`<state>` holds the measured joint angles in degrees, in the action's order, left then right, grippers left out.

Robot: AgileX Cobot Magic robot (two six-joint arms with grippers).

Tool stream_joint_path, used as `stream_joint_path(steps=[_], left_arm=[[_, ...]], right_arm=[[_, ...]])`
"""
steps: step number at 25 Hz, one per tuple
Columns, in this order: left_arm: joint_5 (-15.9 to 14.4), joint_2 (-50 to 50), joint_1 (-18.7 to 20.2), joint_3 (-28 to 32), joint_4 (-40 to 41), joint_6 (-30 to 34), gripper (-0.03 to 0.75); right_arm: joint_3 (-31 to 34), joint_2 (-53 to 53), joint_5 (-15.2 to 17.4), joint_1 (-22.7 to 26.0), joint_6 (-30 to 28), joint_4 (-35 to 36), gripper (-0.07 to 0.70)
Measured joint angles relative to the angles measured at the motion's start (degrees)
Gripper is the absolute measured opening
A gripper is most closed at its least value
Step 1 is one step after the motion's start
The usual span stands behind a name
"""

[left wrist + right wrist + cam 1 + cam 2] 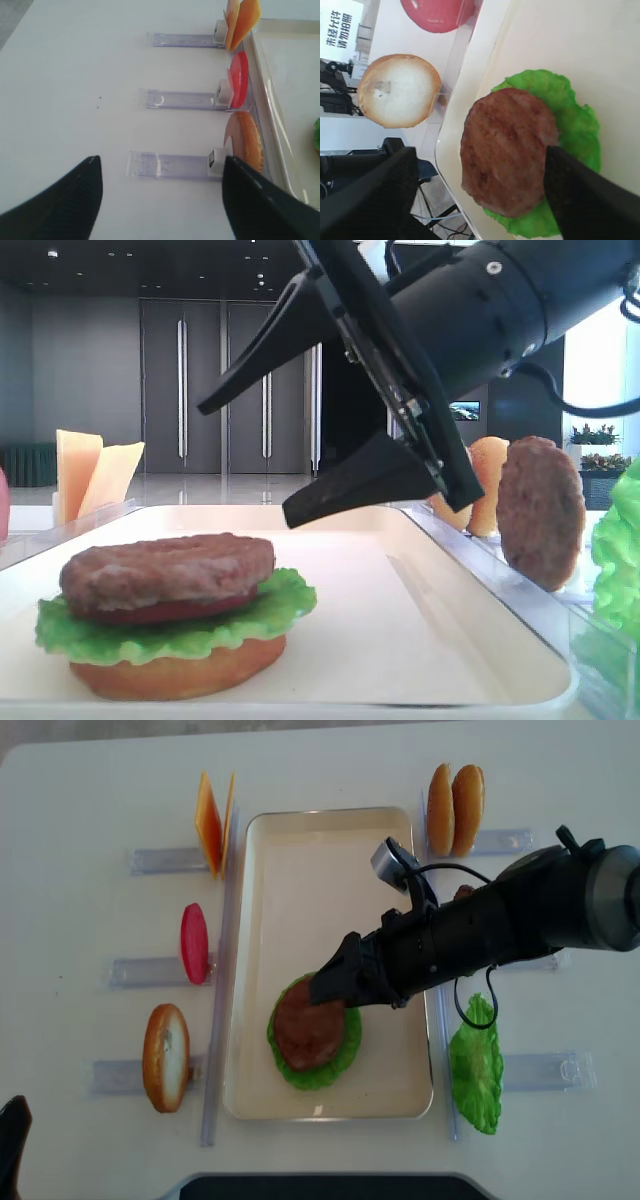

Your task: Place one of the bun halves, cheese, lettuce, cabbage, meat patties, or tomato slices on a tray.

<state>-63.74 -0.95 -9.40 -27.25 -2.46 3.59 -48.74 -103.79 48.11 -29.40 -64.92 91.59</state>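
On the cream tray (320,870) lies a stack: bun half (180,677) at the bottom, then lettuce (190,632), a tomato slice (170,612) and a brown meat patty (165,570) on top. My right gripper (243,462) hangs open just above and to the right of the stack, touching nothing. In the right wrist view its fingers (380,195) stand on either side of the patty (505,145). My left gripper (161,159) is open over the bare table left of the tray, with nothing between its fingers.
Clear racks (170,165) flank the tray. On the left they hold cheese (212,820), a tomato slice (194,942) and a bun half (165,1057). On the right stand two bun halves (455,808), a patty (540,510) and a lettuce leaf (477,1065).
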Motion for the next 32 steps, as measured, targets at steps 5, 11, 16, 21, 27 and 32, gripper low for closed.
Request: stream_joint_path(steps=[5,11,16,21,27,32], left_arm=[[0.0,0.0,0.0,0.0,0.0,0.0,0.573],[0.0,0.0,0.0,0.0,0.0,0.0,0.573],[0.0,0.0,0.0,0.0,0.0,0.0,0.573],[0.0,0.0,0.0,0.0,0.0,0.0,0.573],[0.0,0.0,0.0,0.0,0.0,0.0,0.573],[0.0,0.0,0.0,0.0,0.0,0.0,0.573]], right_arm=[[-0.38,4.06,-4.88,0.0,4.18,-8.38,0.532],[-3.64,8.44,-8.43,0.0,18.41,-28.43,0.531],[-9.23,13.32,-6.85,0.0,34.86,-47.94,0.531],[-16.43,15.87,-0.89,0.29,54.93,-71.84,0.531],[-21.88,16.11,6.2,7.14,64.26,-84.92,0.531],[-22.08,16.11,7.13,14.3,64.23,-86.11,0.531]])
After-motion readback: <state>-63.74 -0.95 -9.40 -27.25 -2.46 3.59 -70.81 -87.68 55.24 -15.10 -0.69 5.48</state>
